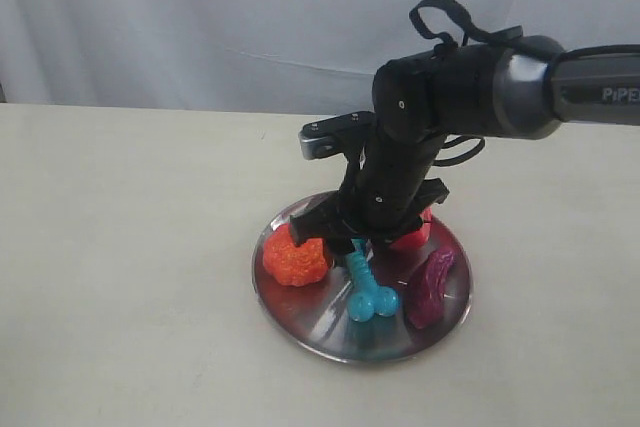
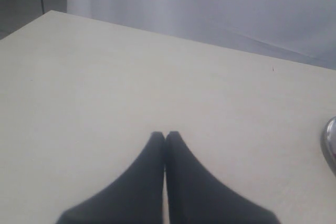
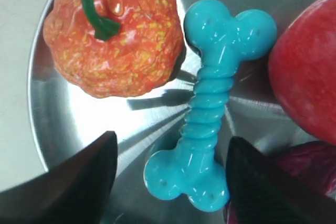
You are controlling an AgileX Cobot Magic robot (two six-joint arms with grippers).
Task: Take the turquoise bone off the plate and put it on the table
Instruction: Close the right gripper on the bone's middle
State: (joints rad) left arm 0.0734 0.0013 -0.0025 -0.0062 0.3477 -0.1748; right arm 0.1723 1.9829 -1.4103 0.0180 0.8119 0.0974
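Turquoise bone (image 3: 207, 103): glossy smooth plastic or rubber, ribbed shaft, bright highlights on knobs.
Plate (image 3: 68, 129): polished metal, mirror-bright, fine radial brush marks.
Table (image 2: 105, 77): matt, smooth, pale.
Pumpkin toy (image 3: 113, 35): glossy, bumpy, speckled orange skin.
Apple toy (image 3: 307, 66): smooth red sheen.
Backdrop (image 1: 200, 17): soft white cloth, creased.
Right arm (image 1: 470, 87): matt black casing, satin grey metal sleeve.

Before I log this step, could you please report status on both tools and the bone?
Left tool shut over table. Right tool open, astride turquoise bone. Bone flat on plate. Orange pumpkin and red toy flank it.
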